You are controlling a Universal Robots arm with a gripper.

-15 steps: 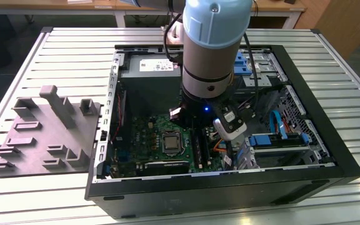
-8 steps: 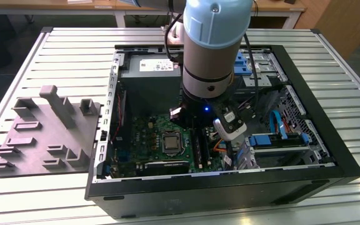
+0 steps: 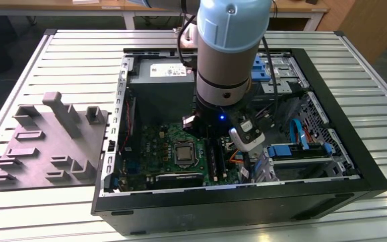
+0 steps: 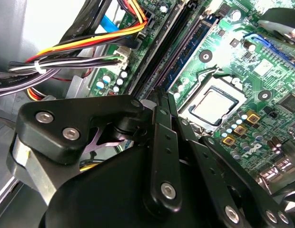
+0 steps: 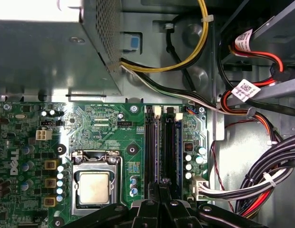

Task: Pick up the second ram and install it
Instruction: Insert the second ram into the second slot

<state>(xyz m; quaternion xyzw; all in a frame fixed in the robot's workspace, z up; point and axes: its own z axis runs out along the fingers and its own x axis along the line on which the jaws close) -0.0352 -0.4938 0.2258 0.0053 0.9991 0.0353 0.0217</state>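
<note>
My gripper (image 4: 165, 95) is shut, its two black fingers pressed close together low inside the open PC case (image 3: 355, 166). The tips (image 5: 160, 186) sit right over the long black memory slots (image 5: 172, 142) beside the processor socket (image 5: 93, 187). A thin dark edge that I take for the second ram (image 5: 160, 152) runs out from between the tips along a slot, seen edge-on. In the exterior view the gripper (image 3: 209, 147) reaches down to the green motherboard (image 3: 159, 146), mostly hidden behind the arm's wrist.
The grey power supply (image 3: 159, 80) fills the far part of the case. Cable bundles (image 5: 261, 180) run close beside the slots. Blue drive brackets (image 3: 294, 148) sit at the exterior view's right. A grey parts fixture (image 3: 52, 146) lies on the table at the exterior view's left.
</note>
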